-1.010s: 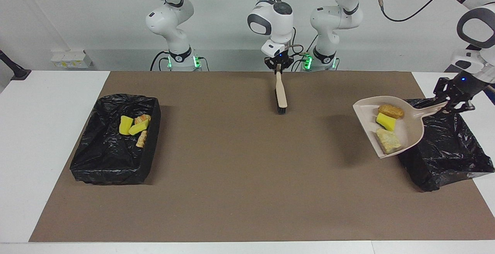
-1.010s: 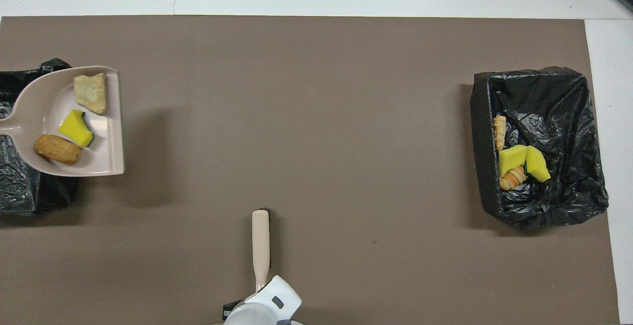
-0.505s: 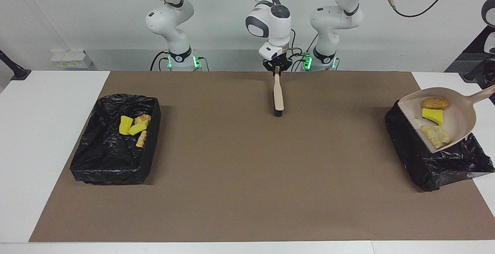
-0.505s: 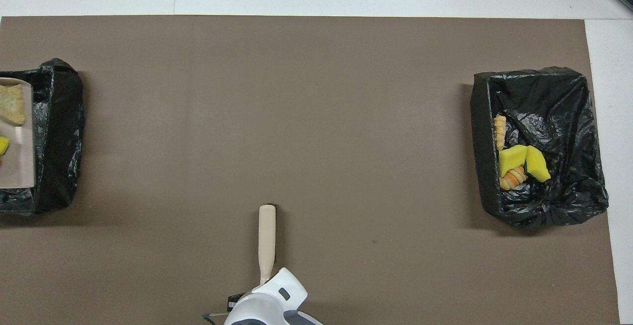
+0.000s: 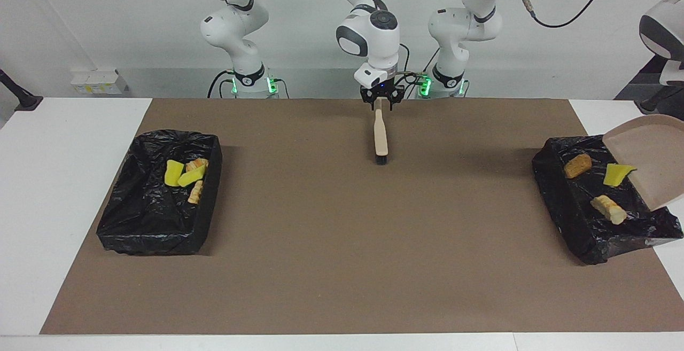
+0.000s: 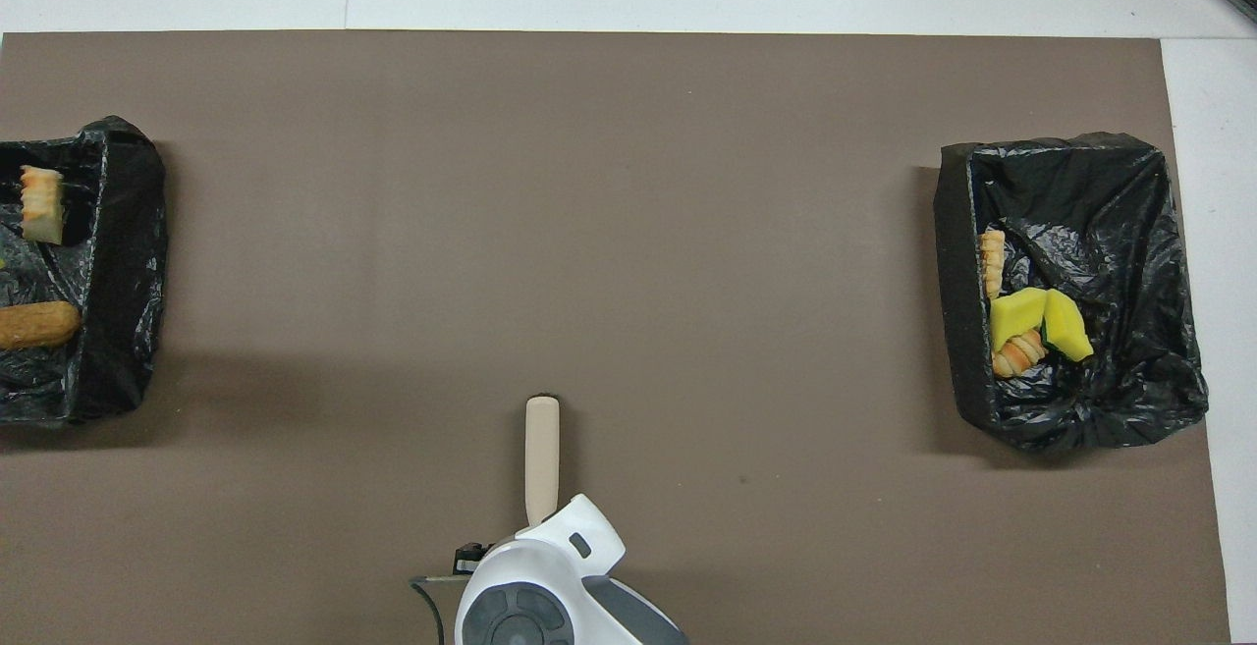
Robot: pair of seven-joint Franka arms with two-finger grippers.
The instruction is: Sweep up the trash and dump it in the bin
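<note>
The beige dustpan hangs steeply tipped over the black-lined bin at the left arm's end of the table. Its handle and my left gripper run out of the facing view. Trash lies in that bin: a brown bread chunk, a tan ridged piece, and a yellow sponge piece at the dustpan's lip. The brush lies on the mat in front of the robots. My right gripper stands open at its handle end.
A second black-lined bin at the right arm's end holds several yellow and orange scraps. A brown mat covers the table between the two bins. White table shows at both ends.
The left arm carried the dustpan over its bin and tipped it; three scraps slid out into the bin. The right gripper shifted slightly with the brush and opened.
</note>
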